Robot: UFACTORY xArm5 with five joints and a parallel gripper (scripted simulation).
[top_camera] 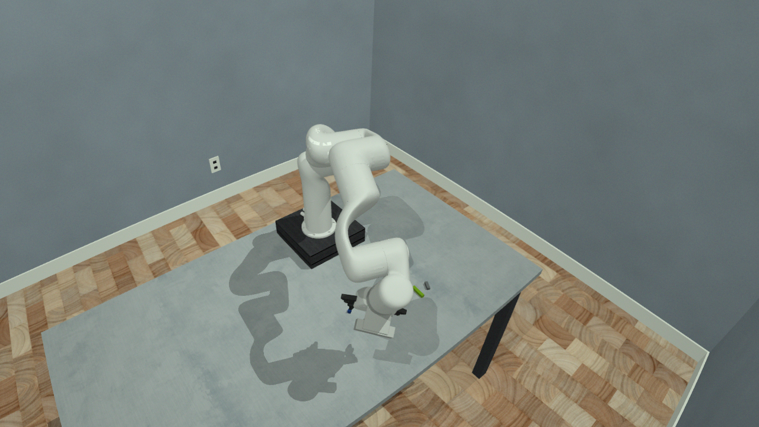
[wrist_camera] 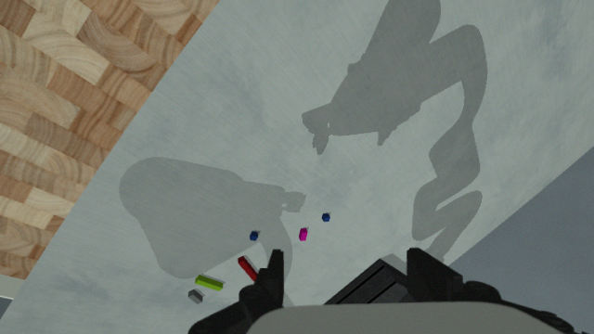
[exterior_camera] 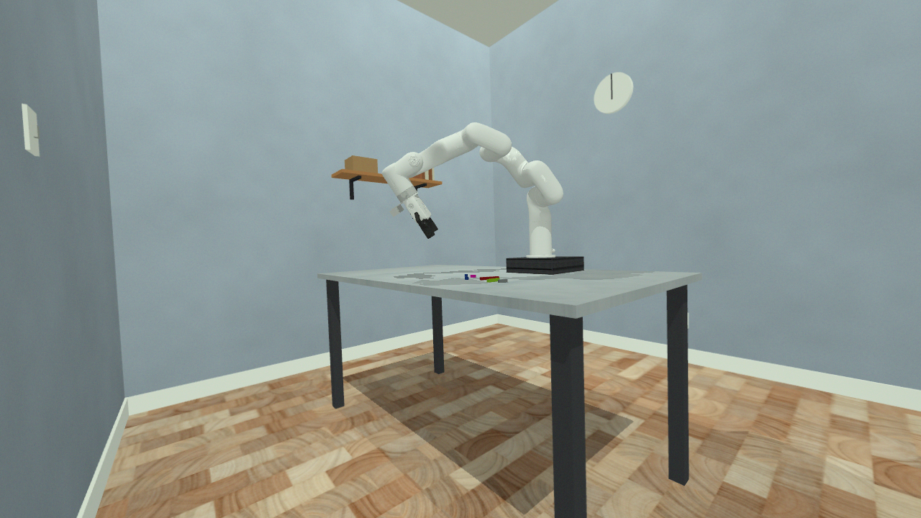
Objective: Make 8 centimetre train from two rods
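red rod [wrist_camera: 247, 268], beside open gripper [wrist_camera: 343, 274]

A plain room — parquet floor [exterior_camera: 450, 450], grey walls [exterior_camera: 257, 193], wall clock [exterior_camera: 613, 92], 1 shelf [exterior_camera: 360, 175] — housing a robot table [exterior_camera: 579, 297].

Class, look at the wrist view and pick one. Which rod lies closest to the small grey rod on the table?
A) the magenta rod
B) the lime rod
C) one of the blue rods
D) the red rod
B: the lime rod lies right beside the grey rod, apart from it, while the red rod, the magenta rod and the blue rods lie farther off.
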